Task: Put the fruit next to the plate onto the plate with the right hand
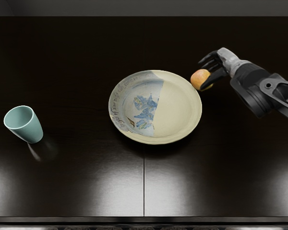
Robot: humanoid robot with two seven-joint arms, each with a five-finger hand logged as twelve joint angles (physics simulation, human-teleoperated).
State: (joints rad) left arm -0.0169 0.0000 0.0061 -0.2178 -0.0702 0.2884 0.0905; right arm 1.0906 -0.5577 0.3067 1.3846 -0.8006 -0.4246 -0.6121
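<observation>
Right hand (218,64): it comes in from the right and sits by the far right edge of the plate. Its dark fingers (209,60) curl around the fruit. One finger lies low across the fruit's right side and the others are above it. It looks like the hand is holding the fruit.
Left hand: not in the picture.
Fruit (199,78): small, round and orange. It is right at the plate's rim, on the right side. I cannot tell if it rests on the desk or is lifted a little. It is not over the middle of the plate yet.
Plate (180,112): big and round, in the middle of the desk (86,182). One half is cream and the other has a blue picture. Nothing lies on it.
Cup (24,123): blue-green, tilted, far off to the left and out of the way.
Step now: I think it is to carry the fruit over the rim.
How to do it well: keep the fingers snug, lift high enough to clear the rim, move left to the middle, go down low, then let go softly.
Watch out: a round fruit rolls, so a drop from high up could send it off the plate.
</observation>
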